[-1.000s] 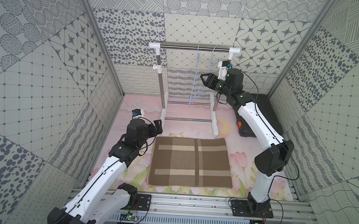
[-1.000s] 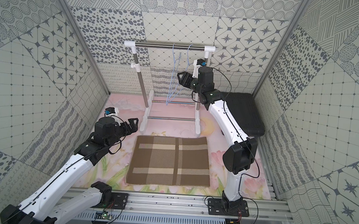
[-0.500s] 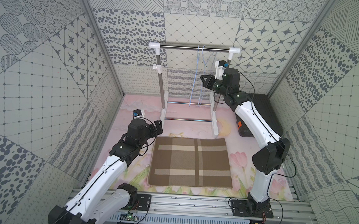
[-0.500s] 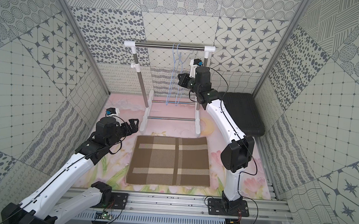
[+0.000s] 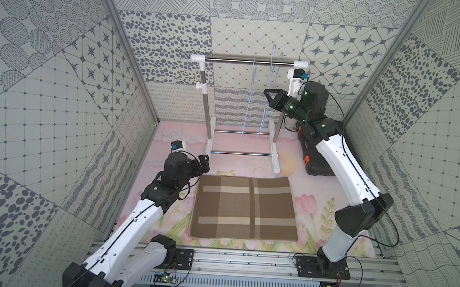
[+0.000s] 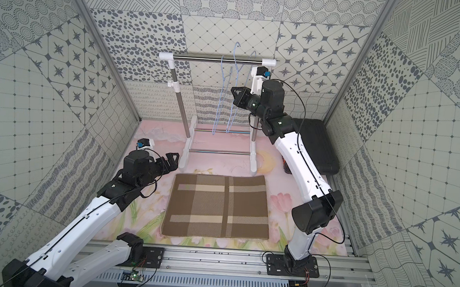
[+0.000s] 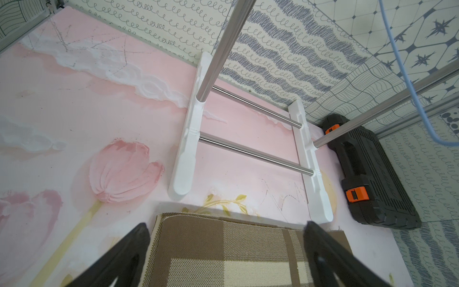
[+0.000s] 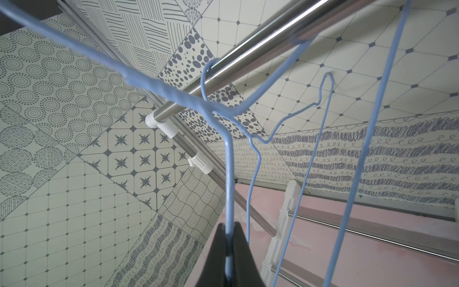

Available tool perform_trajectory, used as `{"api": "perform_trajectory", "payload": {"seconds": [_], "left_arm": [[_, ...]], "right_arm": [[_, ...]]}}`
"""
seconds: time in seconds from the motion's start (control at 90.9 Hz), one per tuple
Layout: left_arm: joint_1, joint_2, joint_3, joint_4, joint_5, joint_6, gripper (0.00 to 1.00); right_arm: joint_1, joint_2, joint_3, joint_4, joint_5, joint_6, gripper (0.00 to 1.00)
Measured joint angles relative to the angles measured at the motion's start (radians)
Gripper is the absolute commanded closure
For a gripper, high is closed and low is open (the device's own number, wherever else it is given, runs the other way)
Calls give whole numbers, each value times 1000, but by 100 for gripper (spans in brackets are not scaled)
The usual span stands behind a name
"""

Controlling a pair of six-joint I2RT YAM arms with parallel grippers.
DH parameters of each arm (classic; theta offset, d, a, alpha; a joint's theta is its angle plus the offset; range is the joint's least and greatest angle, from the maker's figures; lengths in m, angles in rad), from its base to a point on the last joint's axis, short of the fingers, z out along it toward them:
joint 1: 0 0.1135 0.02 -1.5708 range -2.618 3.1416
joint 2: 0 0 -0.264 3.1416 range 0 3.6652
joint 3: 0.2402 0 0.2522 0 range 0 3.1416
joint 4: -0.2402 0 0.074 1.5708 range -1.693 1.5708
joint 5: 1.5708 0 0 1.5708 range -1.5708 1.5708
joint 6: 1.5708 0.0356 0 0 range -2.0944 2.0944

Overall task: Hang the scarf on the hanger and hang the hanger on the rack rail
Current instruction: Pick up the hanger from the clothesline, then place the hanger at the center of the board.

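Observation:
The scarf (image 5: pixel 244 208) (image 6: pixel 219 206) is a brown plaid cloth, folded flat on the pink floor mat in both top views. My left gripper (image 5: pixel 204 161) (image 7: pixel 224 225) hovers open just past its far left corner, touching nothing. Blue wire hangers (image 5: pixel 251 96) (image 6: pixel 221 94) hang from the rack's steel rail (image 5: pixel 228 59). My right gripper (image 5: pixel 266 93) (image 8: pixel 229 229) is shut on the side wire of one hanger (image 5: pixel 271 70) (image 8: pixel 228 174). That hanger's hook stands above the rail.
The rack's white feet and low crossbars (image 5: pixel 239 153) (image 7: pixel 253 154) stand just behind the scarf. A black case with orange latches (image 5: pixel 315 160) (image 7: pixel 372 179) lies at the back right under my right arm. Patterned walls close in on three sides.
My right gripper closed on the hanger's wire and lifted it, so its hook rose above the rail. The left arm and the scarf have not moved.

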Motion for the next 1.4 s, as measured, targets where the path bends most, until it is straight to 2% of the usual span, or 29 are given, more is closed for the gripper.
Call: {"api": "perform_trajectory", "payload": {"seconds": [0.308, 0.429, 0.55, 0.726, 0.913, 1.045, 1.243, 1.397], "left_arm": [[0, 34, 5, 0, 13, 1, 1], [0, 38, 8, -1, 29, 0, 1], [-2, 26, 10, -1, 48, -11, 1], [-18, -16, 1, -4, 72, -60, 1], [-38, -32, -37, -19, 84, -126, 1], [-47, -47, -71, -36, 87, -164, 1], [-54, -81, -136, -58, 110, -220, 1], [-65, -168, -196, -77, 132, -275, 1]], "right_arm": [[2, -126, -296, -16, -128, 74, 100], [20, -204, -416, -113, -134, 53, 100], [84, -311, -523, -240, -119, 0, 100], [238, -444, -758, -359, -55, -58, 100], [410, -356, -888, -389, 76, -71, 100], [507, -296, -917, -354, 171, -51, 100], [622, -176, -905, -264, 312, 51, 100], [687, -74, -885, -244, 395, 157, 100]]}}
